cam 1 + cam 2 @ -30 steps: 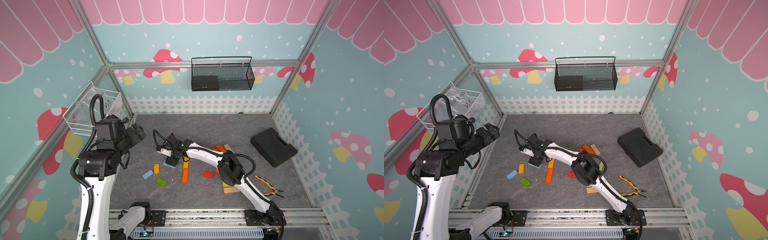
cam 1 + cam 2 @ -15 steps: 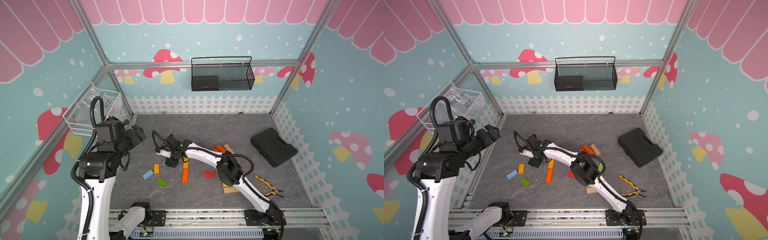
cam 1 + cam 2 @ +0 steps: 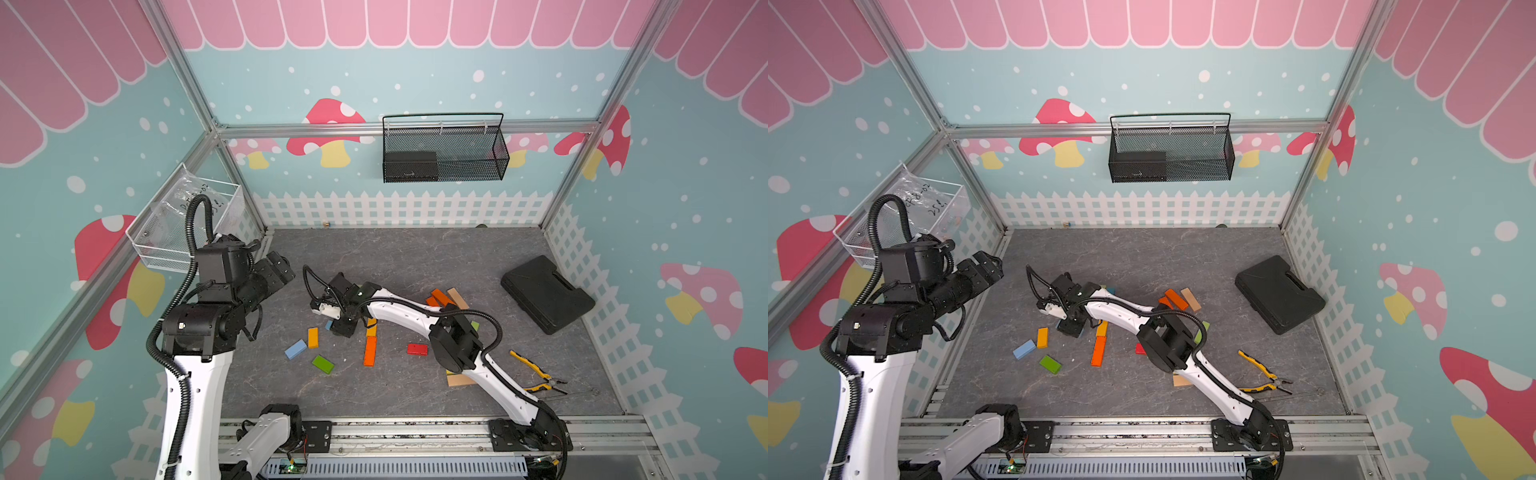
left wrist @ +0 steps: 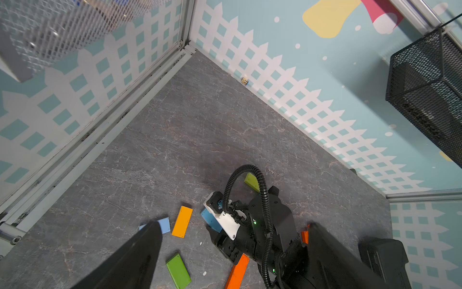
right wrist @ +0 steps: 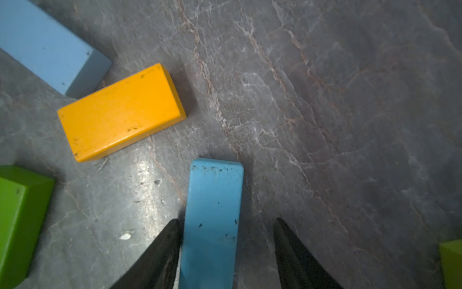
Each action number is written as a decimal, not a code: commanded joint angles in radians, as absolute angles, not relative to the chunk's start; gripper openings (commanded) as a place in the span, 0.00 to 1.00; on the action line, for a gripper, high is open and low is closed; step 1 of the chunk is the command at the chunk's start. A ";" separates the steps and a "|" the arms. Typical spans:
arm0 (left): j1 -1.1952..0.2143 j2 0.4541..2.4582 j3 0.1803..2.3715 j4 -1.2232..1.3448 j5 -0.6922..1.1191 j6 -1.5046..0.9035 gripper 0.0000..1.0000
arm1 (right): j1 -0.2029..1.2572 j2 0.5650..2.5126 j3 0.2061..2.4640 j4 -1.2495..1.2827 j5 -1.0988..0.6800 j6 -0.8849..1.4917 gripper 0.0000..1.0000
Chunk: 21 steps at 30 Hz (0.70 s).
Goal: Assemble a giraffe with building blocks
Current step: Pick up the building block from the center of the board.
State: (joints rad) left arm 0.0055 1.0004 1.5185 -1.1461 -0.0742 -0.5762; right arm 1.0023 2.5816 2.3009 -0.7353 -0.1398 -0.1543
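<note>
Building blocks lie scattered on the grey floor: a yellow-orange one (image 3: 313, 337), a light blue one (image 3: 295, 349), a green one (image 3: 323, 364), a long orange one (image 3: 370, 350), a red one (image 3: 417, 348), and an orange and tan pair (image 3: 442, 297) farther back. My right gripper (image 5: 227, 220) is down at the floor and straddles a blue block (image 5: 212, 200). One finger touches the block's side, while a gap separates the other finger from it. My left gripper (image 4: 233, 224) is raised at the left side (image 3: 286, 266), wide open and empty.
A black case (image 3: 546, 293) lies at the right. Yellow-handled pliers (image 3: 536, 374) lie near the front right. A black mesh basket (image 3: 442, 153) hangs on the back wall and a clear bin (image 3: 187, 224) on the left wall. Another tan block (image 3: 457, 380) sits under the right arm.
My right gripper has come down over the blue block and its jaws have narrowed around it. The left arm has stayed put.
</note>
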 commanded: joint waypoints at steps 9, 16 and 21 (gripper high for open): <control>0.011 0.987 1.481 -1.132 0.007 -0.588 0.93 | 1.016 2.594 2.323 -0.789 -0.107 -0.170 0.35; 0.011 0.947 1.469 -1.132 0.047 -0.582 0.93 | 1.034 2.477 2.321 -0.777 -0.090 -0.179 0.23; 0.011 0.916 1.469 -1.135 0.053 -0.588 0.93 | 1.034 2.322 2.257 -0.763 -0.051 -0.175 0.20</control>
